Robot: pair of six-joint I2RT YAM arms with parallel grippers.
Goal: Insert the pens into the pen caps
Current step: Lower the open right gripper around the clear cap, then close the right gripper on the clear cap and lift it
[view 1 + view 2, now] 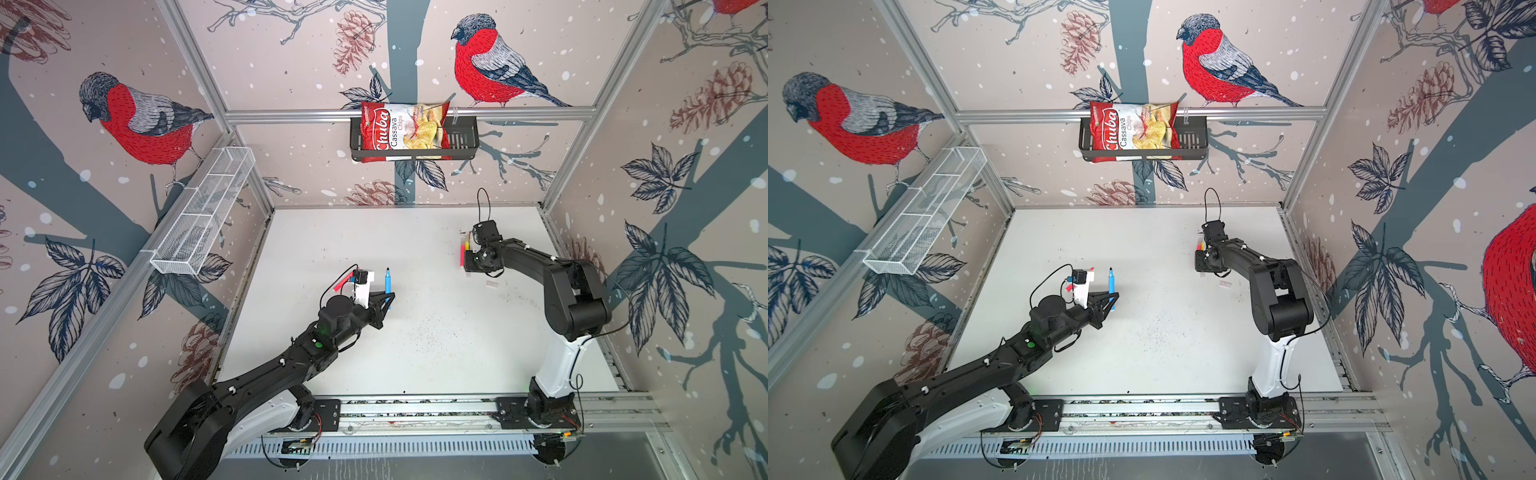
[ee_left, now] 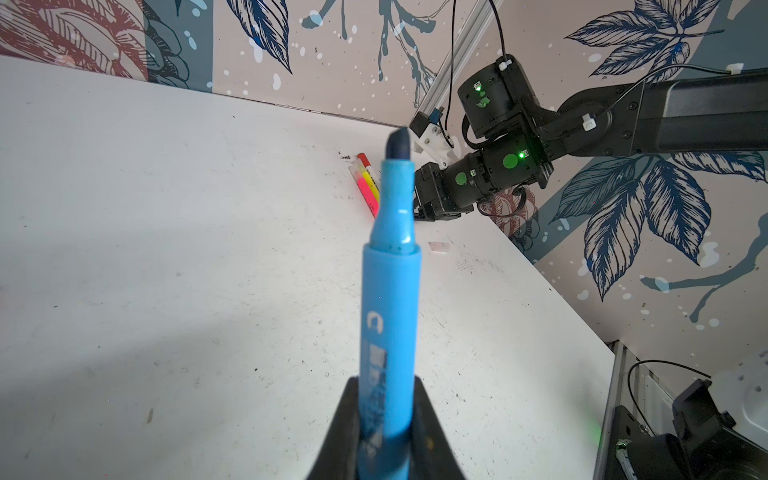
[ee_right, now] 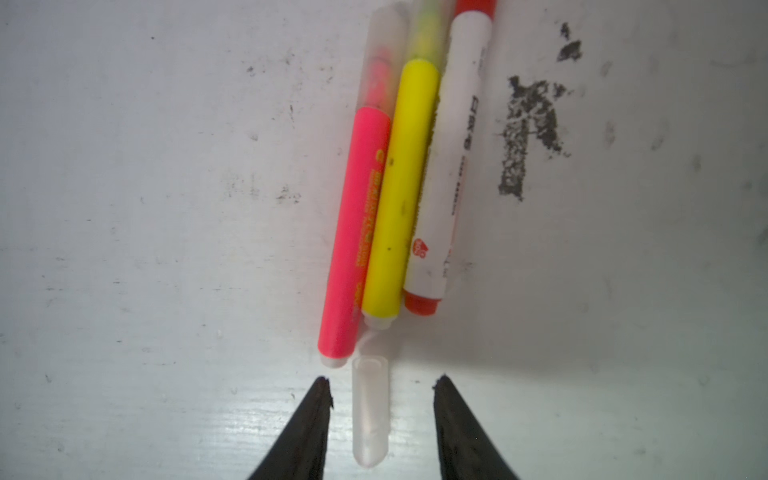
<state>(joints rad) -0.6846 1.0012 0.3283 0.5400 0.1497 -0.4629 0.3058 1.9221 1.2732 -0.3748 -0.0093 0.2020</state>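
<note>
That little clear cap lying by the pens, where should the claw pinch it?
Across the middle of the clear cap, from above, a finger on each long side. It lies flat; the right gripper straddles it, open. Its mouth end crowds the pink pen.

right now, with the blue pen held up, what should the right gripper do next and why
Probably close the right gripper on the clear cap: its open jaws straddle the cap lying loose on the table, and the left gripper holds the uncapped blue pen tip up, ready for it.
</note>
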